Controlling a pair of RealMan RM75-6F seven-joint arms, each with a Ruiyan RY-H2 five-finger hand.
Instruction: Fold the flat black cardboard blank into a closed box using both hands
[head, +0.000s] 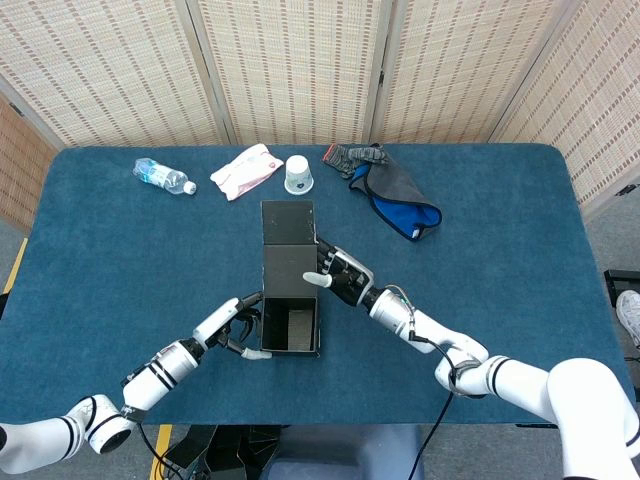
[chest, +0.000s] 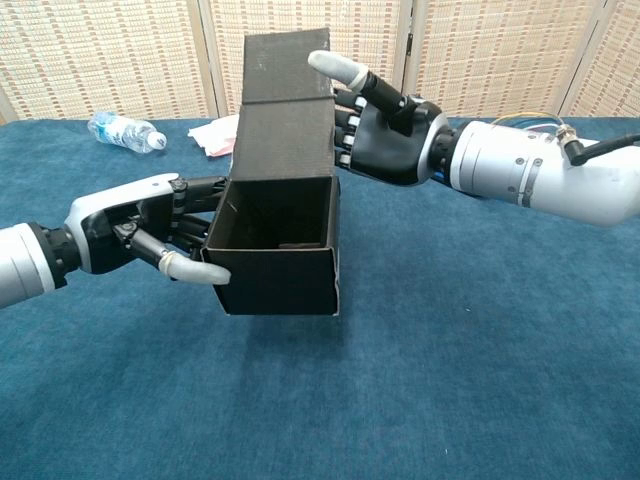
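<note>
Black cardboard box (chest: 285, 190) is held raised above the blue surface (head: 500, 300), roughly mid-scene, already formed into an open rectangular tube; top is open, interior visible in the chest view. A flap or upper panel is seen standing up at the far end.

Left robot hand (chest: 150, 235) is clamped on the near-left wall of the box: thumb is hooked across the front lower-left corner, other fingers are pressed along the outer side. Right robot hand (chest: 385, 125) is laid against the right edge of the raised flap, fingers spread, thumb raised beside the upright panel. No closed grip is seen there; contact looks like a flat press, but whether anything is pinched cannot be told.

Risks, as judged:
- Box is carried by one side only; a push from the right could rotate it out of the left grip.
- Tube could be racked into a parallelogram if right-side pressure is uneven.
- Thumb at the opening could be trapped if the flap is closed first.

Bottle (head: 160, 177), paper cup (head: 297, 174), packet (head: 244, 169) and cloths (head: 392, 190) are lying at the far side, well apart.
</note>
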